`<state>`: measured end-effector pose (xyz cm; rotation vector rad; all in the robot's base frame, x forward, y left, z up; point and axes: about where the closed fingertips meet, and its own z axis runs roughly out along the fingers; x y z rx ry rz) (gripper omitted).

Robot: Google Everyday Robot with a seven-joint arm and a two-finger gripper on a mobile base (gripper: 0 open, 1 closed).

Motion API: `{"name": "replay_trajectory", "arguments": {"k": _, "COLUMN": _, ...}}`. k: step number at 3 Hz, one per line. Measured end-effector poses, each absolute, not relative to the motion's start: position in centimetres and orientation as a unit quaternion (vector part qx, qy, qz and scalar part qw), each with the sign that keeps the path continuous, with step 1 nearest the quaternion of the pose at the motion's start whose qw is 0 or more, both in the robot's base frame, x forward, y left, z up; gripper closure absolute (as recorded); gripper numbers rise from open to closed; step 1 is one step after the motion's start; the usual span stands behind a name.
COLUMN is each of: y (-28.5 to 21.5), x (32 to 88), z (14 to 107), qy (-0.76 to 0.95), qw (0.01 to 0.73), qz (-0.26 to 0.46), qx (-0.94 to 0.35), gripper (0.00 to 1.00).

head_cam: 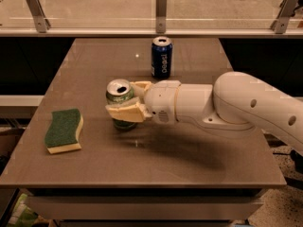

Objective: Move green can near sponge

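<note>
**A:** In the camera view, where is the gripper?

**B:** The gripper [120,97] sits a little toward 9 o'clock of the middle of the bench [189,164]. It is at the end of a thick white arm [246,103] that reaches in from 3 o'clock, low over the surface.

**A:** And the jaws?

**B:** They are pinching the green can [118,90]. One tan finger lies across the near side of the can, just under its rim. The other shows behind the can, at 2 o'clock of the silver top. The can stands upright between them with its top facing up.

**A:** Is it resting on the bench?

**B:** I cannot tell. Its lower part shows beneath the near finger with a dark shadow right under it, but it is not clear whether the base touches the surface.

**A:** The sponge?

**B:** The sponge [64,130] lies flat at 8 o'clock of the can, close to the bench's 9 o'clock edge. Its green side is up and its pale foam edge faces the camera. It is apart from the can, with bare bench between them.

**A:** Anything else?

**B:** A blue Pepsi can [161,56] stands upright at 1 o'clock of the green can, toward the far edge and apart from the gripper. Beyond the bench, at 12 o'clock, metal posts [161,8] hold a glass pane.
</note>
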<state>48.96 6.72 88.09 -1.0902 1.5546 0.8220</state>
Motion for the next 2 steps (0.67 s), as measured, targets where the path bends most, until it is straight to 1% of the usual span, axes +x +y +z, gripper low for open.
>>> {"name": "replay_trajectory", "arguments": {"k": 1, "y": 8.37, "x": 48.59, "z": 87.27, "qy": 0.64, "qw": 0.502, "qz": 0.357, "qx": -0.46, "gripper": 1.0}}
{"name": "replay_trajectory", "arguments": {"k": 2, "y": 8.37, "x": 48.59, "z": 87.6, "qy": 0.64, "qw": 0.502, "qz": 0.357, "qx": -0.46, "gripper": 1.0}}
